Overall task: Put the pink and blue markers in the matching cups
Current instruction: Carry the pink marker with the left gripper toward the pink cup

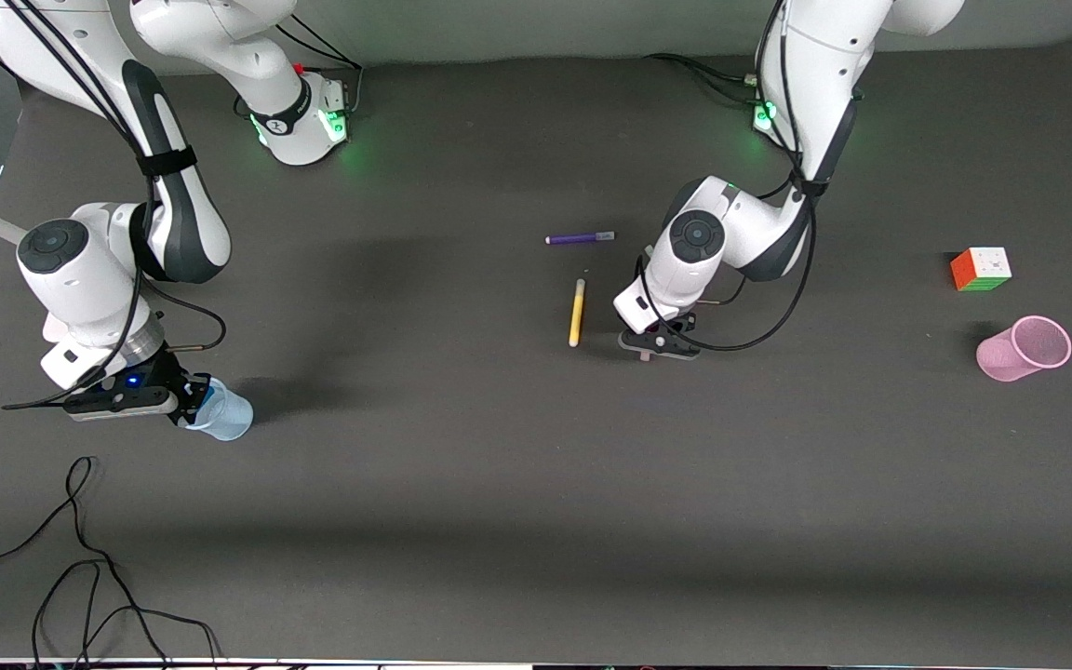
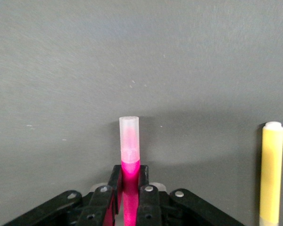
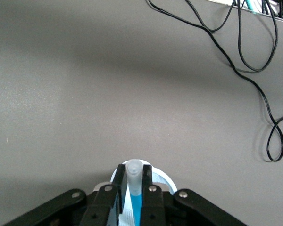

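My left gripper (image 1: 653,350) is shut on the pink marker (image 2: 129,141), low over the table beside the yellow pen; the marker's pale cap sticks out past my fingertips. I cannot tell whether it touches the table. In the left wrist view the gripper (image 2: 128,172) clamps the magenta barrel. My right gripper (image 1: 192,400) is shut on the blue marker (image 3: 135,186), which stands in the pale blue cup (image 1: 222,416) near the right arm's end of the table. The cup's rim (image 3: 166,181) shows round my fingers. The pale pink cup (image 1: 1025,348) stands upright near the left arm's end.
A yellow pen (image 1: 577,313) lies beside my left gripper and also shows in the left wrist view (image 2: 271,174). A purple pen (image 1: 580,238) lies farther from the front camera. A colour cube (image 1: 981,269) sits by the pink cup. Black cable (image 1: 80,558) loops near the front edge.
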`<state>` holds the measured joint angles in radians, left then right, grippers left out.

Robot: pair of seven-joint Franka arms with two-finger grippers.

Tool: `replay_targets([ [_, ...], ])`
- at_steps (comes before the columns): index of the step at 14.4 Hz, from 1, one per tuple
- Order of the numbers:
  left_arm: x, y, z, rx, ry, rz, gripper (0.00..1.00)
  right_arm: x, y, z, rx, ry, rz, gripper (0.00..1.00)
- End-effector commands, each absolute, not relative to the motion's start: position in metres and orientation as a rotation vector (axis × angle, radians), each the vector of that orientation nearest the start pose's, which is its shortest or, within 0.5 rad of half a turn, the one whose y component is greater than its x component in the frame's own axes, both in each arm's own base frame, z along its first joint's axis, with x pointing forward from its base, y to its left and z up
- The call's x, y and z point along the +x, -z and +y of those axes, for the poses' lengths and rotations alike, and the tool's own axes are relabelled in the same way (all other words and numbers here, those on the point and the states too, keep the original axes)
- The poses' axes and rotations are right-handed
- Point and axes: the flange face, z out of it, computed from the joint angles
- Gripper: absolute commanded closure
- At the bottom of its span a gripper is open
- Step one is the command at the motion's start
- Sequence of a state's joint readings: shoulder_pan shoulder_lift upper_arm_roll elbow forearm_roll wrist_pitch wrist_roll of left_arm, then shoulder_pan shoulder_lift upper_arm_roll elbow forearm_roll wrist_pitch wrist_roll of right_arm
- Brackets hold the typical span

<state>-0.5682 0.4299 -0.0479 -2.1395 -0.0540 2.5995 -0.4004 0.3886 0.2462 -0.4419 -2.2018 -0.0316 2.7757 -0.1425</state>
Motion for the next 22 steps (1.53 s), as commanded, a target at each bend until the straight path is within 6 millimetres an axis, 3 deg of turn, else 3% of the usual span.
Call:
replay_targets([
  [1,0.489,-0.285,-0.309,-3.154,-0.059,0.205,1.00,0.577,-0.322,-0.025,-3.221,0.572,-0.265,0.78],
  [2,0.494,-0.310,-0.305,-3.139,-0.104,0.191,1.00,0.577,-0.321,-0.024,-3.220,0.572,-0.265,0.70],
  [4,0.512,-0.359,-0.280,-3.112,-0.154,0.128,1.00,0.578,-0.321,-0.025,-3.223,0.573,-0.266,0.42],
  [5,0.519,-0.386,-0.269,-3.079,-0.144,0.128,1.00,0.579,-0.322,-0.025,-3.222,0.578,-0.265,0.06],
  [6,0.521,-0.408,-0.260,-3.040,-0.136,0.136,1.00,0.580,-0.322,-0.025,-3.222,0.578,-0.265,0.00],
  [9,0.535,-0.472,-0.223,-2.974,-0.148,0.109,1.00,0.581,-0.324,-0.025,-3.222,0.581,-0.262,0.00],
  [10,0.540,-0.486,-0.207,-2.972,-0.162,0.166,1.00,0.582,-0.326,-0.025,-3.222,0.581,-0.264,0.00],
  [12,0.550,-0.510,-0.151,-2.984,-0.148,0.264,1.00,0.584,-0.329,-0.023,-3.220,0.586,-0.267,0.00],
  [15,0.554,-0.528,-0.080,-2.995,-0.166,0.350,1.00,0.590,-0.340,-0.018,-3.220,0.543,-0.272,0.00],
  [18,0.560,-0.538,-0.028,-3.009,-0.116,0.449,1.00,0.598,-0.361,-0.012,-3.210,0.430,-0.245,0.00],
  [22,0.568,-0.539,0.037,-3.037,-0.026,0.671,1.00,0.603,-0.425,0.009,-3.146,0.265,-0.216,0.00],
])
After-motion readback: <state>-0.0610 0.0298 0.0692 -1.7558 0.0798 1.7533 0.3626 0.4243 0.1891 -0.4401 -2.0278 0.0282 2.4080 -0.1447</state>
